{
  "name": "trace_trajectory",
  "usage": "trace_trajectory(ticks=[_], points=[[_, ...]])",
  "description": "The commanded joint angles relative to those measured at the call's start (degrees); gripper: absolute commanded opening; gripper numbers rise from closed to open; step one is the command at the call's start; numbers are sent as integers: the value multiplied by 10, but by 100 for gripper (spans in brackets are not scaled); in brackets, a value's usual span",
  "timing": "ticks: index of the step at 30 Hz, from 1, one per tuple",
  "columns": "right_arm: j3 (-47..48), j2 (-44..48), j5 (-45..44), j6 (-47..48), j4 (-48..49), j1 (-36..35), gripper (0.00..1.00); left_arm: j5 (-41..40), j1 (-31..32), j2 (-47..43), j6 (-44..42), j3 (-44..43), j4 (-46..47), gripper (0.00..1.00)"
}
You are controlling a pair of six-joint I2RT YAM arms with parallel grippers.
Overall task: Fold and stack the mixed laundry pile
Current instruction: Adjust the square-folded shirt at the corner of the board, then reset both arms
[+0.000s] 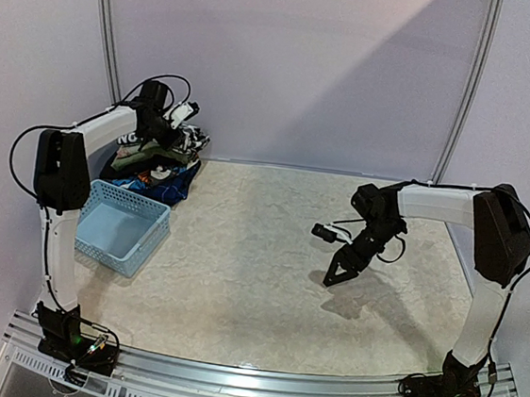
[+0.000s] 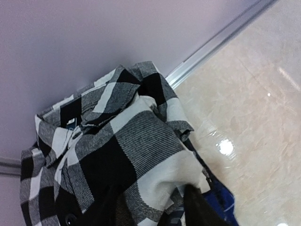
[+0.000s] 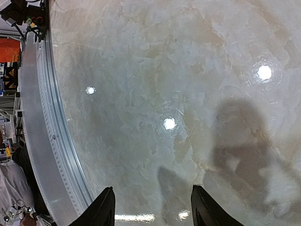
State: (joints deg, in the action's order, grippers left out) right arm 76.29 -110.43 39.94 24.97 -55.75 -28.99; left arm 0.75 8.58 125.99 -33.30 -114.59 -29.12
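1. Left gripper (image 1: 179, 131) sat at the upper left of the overhead view, pressed down on the laundry pile (image 1: 154, 170) in the far corner of the table (image 1: 256, 283), against the pale purple wall (image 1: 289, 59).
2. Seen from its own wrist camera, the two dark fingers (image 2: 197, 207) stood wide apart at the bottom of the frame. They were released, not pinched, with a bulge of the black-and-white checked shirt (image 2: 122, 141) filling the gap between them.
3. That shirt lay crumpled on top of the pile, its collar toward the wall, and took up the left and centre of the wrist view.
4. A dark blue printed piece (image 2: 221, 197) peeked out beneath the shirt at the lower right of the wrist view. In the overhead view it formed the pile's near edge.
5. An olive-green piece (image 1: 142, 154) showed on the pile's left side, under the arm.
6. A light blue perforated basket (image 1: 152, 239) sat just below the pile in the overhead view, close to its near edge.
7. A metal rail (image 2: 211, 47) ran along the foot of the wall, behind the shirt.
8. The right gripper (image 1: 341, 271) hung above bare table at centre right of the overhead view, well apart from the pile.
9. Its wrist camera showed the fingers (image 3: 106, 207) spread wide with nothing between them, only the marbled tabletop and the gripper's own shadow (image 3: 240, 141).
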Motion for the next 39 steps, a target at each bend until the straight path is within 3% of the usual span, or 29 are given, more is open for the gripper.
trace_trajectory(ticks=[1, 2, 7, 10, 12, 13, 14, 19, 20, 28, 33, 39], points=[[17, 5, 2, 15, -18, -3, 56, 49, 5, -35, 67, -45, -53, 57], [22, 7, 2, 19, -25, -2, 56, 52, 4, -41, 89, -49, -49, 63], [30, 48, -25, 23, -14, 18, 58, 85, 1, -55, 177, -81, -65, 71], [31, 90, -46, 14, 5, 59, 63, 59, 18, -80, 239, -72, -71, 80], [27, 125, -52, -2, 27, 96, 79, 33, 38, -105, 278, -55, -68, 80], [23, 136, -54, -10, 43, 118, 96, 20, 49, -118, 294, -46, -69, 80], [17, 151, -58, -23, 60, 137, 99, 5, 64, -130, 310, -39, -76, 80], [-45, 256, -117, -101, 196, 220, 99, -82, 119, -215, 359, 61, -79, 83], [-57, 273, -127, -114, 217, 231, 99, -78, 128, -239, 365, 111, -70, 98], [-125, 345, -288, -181, 284, 235, 99, -86, 158, -428, 467, 393, 25, 100], [-185, 408, -314, -213, 358, 238, 99, -142, 182, -499, 426, 490, 53, 99], [-231, 434, -259, -206, 403, 238, 99, -117, 220, -543, 366, 543, 119, 99]])
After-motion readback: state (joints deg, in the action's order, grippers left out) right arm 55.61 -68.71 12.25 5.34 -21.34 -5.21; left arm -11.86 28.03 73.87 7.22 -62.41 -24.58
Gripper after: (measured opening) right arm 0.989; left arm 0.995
